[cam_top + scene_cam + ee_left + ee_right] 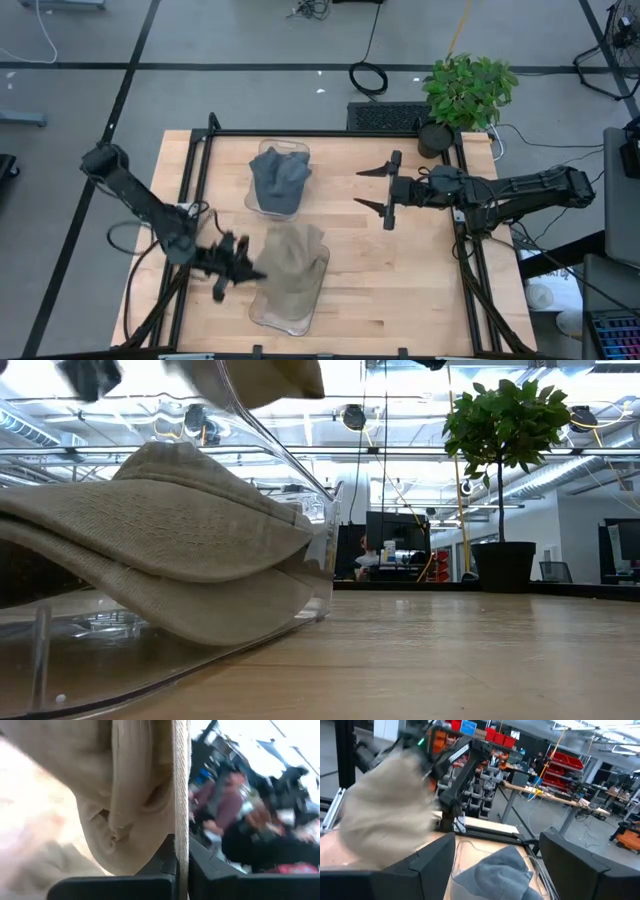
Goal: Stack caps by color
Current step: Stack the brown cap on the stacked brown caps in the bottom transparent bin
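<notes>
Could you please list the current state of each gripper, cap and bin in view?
left gripper: shut on a tan cap, held above the near bin.
right gripper: open, empty, hovering beside the far bin.
tan caps in the near bin: stacked, brims nested.
blue-grey caps: piled in the far bin.
near bin: holds tan caps.
far bin: holds blue-grey caps.

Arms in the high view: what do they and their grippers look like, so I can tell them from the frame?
Both arms are dark, jointed segments. The left gripper and right gripper each end in two black, tapering fingers. Thin dark cables trail near each arm's base. No markings are legible.
</notes>
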